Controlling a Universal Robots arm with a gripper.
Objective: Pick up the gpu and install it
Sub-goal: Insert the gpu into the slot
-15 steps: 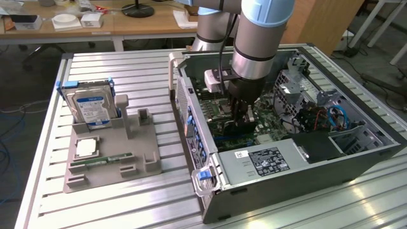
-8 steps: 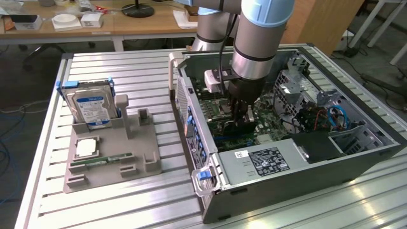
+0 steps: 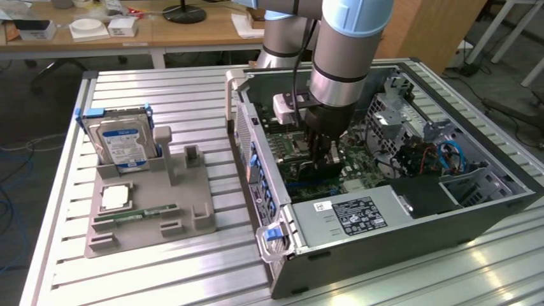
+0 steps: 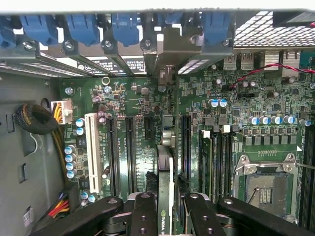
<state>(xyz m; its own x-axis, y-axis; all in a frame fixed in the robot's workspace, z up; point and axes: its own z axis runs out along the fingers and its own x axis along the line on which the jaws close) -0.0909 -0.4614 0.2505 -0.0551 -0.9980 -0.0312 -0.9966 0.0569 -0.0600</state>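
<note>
While the end effector (image 4: 166,200) clamps the gpu (image 4: 165,172) inside the case (image 3: 408,223), black slots (image 4: 130,147) flanking, hard drive (image 3: 123,143) outside

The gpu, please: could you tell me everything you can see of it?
The gpu appears edge-on: a thin dark grey card bearing a logo, standing on edge above the black slots of the motherboard inside the open case. The black fingers of the pincer clamp it from both sides. Whether it is seated cannot be told.
</note>
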